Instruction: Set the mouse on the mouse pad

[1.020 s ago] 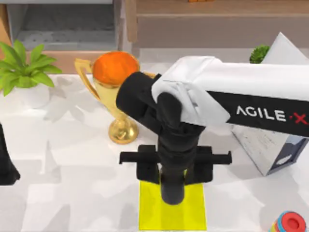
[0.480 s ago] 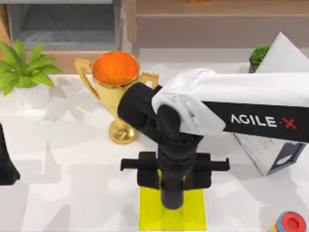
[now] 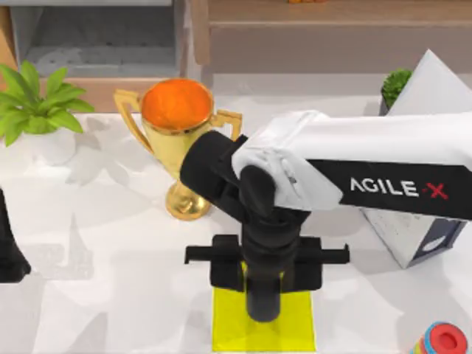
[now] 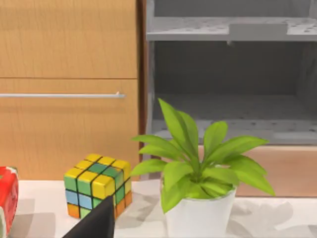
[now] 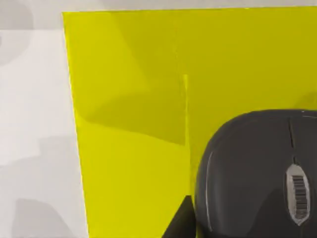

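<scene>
Over the mouse pad (image 3: 295, 332), the right tool (image 3: 264, 306) is sinking lower than a second ago, holding the mouse (image 5: 257, 173) just above the yellow; release looks close. Left arm parked.

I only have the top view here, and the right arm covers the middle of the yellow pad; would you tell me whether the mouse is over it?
Observer: Yes. In the right wrist view the dark mouse lies over the mouse pad, with yellow showing past it on its visible sides.
Operator: Is the mouse held by the right gripper?
Observer: I cannot tell; one dark finger shows beside the mouse, nothing more.
Operator: Thank you. What does the left wrist camera face?
Observer: A potted plant with a colour cube beside it, in front of a wooden cabinet.
</scene>
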